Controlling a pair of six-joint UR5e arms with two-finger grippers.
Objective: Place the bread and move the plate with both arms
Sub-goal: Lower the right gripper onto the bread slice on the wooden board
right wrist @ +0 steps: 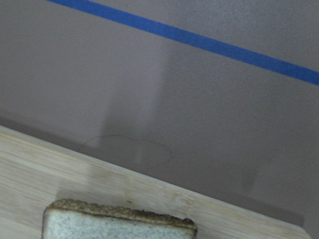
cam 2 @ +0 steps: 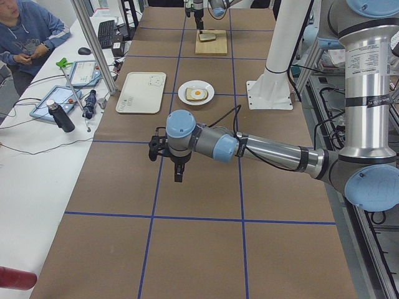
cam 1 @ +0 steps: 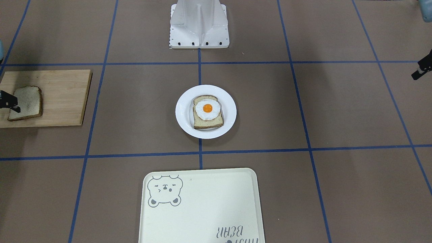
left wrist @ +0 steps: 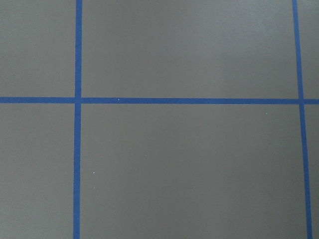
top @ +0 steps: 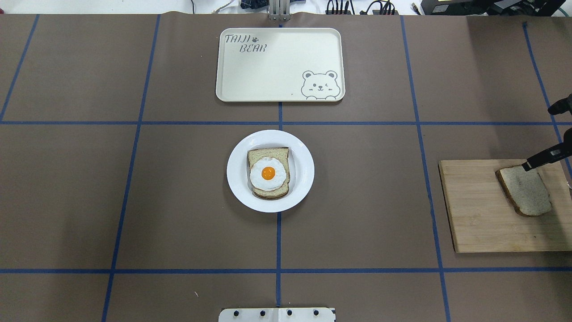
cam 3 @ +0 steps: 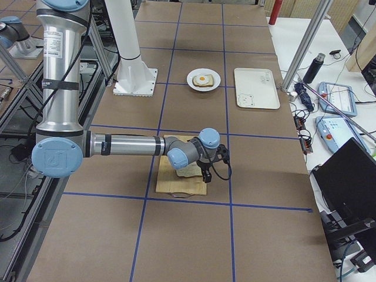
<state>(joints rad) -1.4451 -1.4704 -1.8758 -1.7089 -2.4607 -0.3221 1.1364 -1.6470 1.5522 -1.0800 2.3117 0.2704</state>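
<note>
The bread lies flat on a wooden cutting board at the table's right end. My right gripper hovers over the slice's far corner, open and holding nothing; one fingertip is at the crust edge. In the right wrist view the bread's crust and part of its pale face show at the bottom. The white plate sits at the table's centre with an egg-topped slice on it. My left gripper hangs above bare table at the left end, far from the plate; it is open and empty.
A cream tray with a bear drawing lies beyond the plate at the far edge. The white robot base stands behind the plate. A person sits at a side table with bottles and tablets.
</note>
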